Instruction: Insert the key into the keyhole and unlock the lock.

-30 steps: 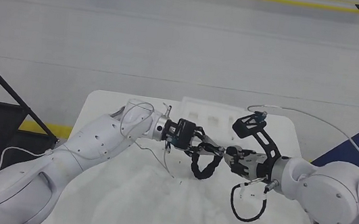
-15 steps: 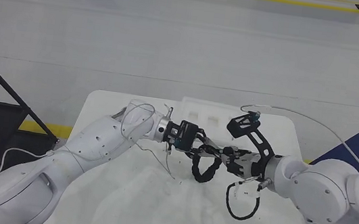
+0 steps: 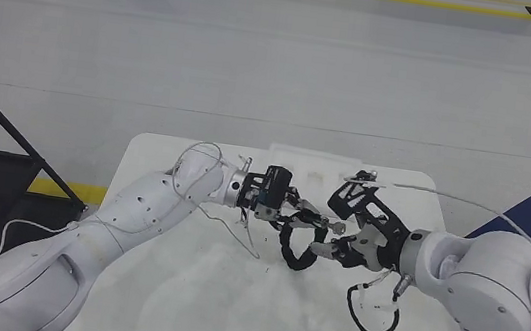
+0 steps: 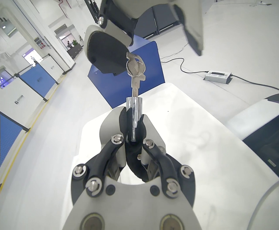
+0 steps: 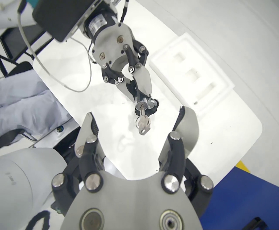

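Left wrist view gives us the key [image 4: 135,71] with its blade sunk partway into the keyhole of the lock [image 4: 134,104], both lifted above the table [image 4: 196,130]. The left gripper [image 4: 133,122] is clamped on the lock's barrel; we judge this steadies it and points the keyhole toward the other arm. The right gripper [image 5: 138,114] has its fingers spread to either side of the key's head, which we judge is in readiness to pinch and turn it. One dark pad sits just beside the head; we cannot tell if it touches.

The key is flat, silvery metal with a small ring through its head. The lock is a chrome cylinder, and its black cable [image 3: 296,253] hangs in a loop. A white foam tray [image 5: 191,82] lies farther off.
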